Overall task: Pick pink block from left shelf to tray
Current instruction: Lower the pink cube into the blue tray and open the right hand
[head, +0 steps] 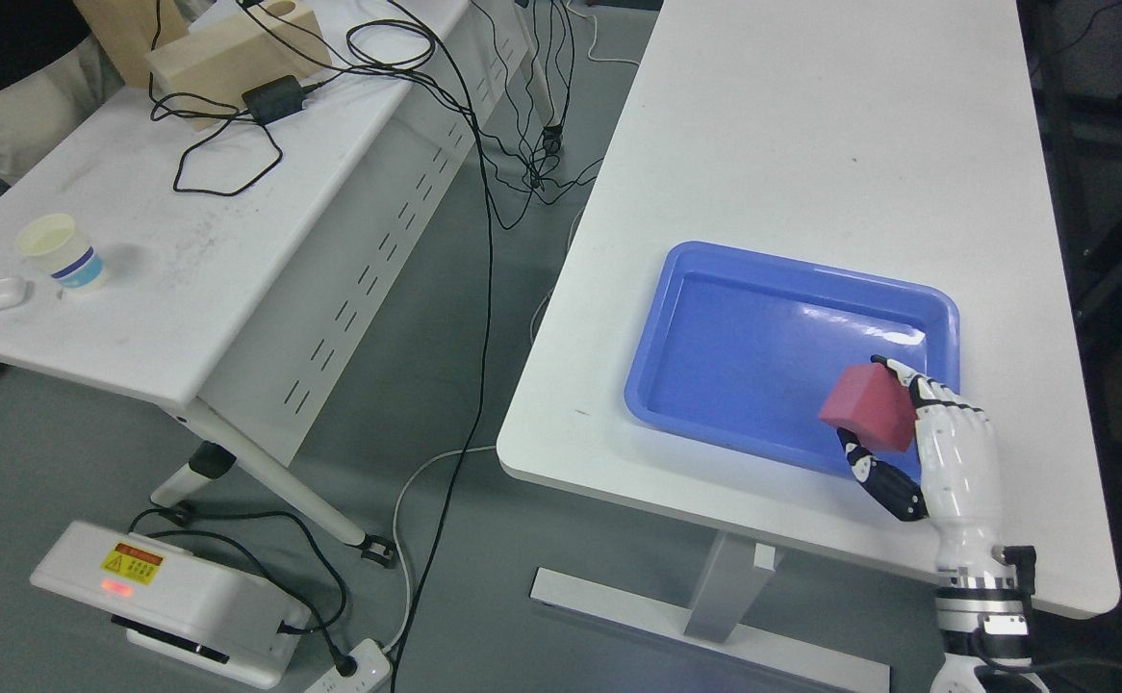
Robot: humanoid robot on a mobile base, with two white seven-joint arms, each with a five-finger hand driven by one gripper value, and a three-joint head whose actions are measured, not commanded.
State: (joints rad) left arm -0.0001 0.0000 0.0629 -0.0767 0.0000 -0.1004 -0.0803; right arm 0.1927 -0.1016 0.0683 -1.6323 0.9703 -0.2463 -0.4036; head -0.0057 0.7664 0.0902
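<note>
One hand in view: right hand [917,438], at the tray's [686,289] near right corner, fingers [874,472] clamped around the pink block [867,404]. Block held above the tray's near right rim area, apparently not yet resting on it. Step judged: carry finished, placement pending. Next move calls for lowering over the tray floor, then opening. Tray sits on the white surface [811,125]; beyond the tray, bare.

The right hand [927,443] is showing a glossy white shell over its palm and fingers, with black segments at the finger joints and a black thumb dotted with small white marks. Below it, a ribbed silver wrist cuff is carrying a black cable.
</note>
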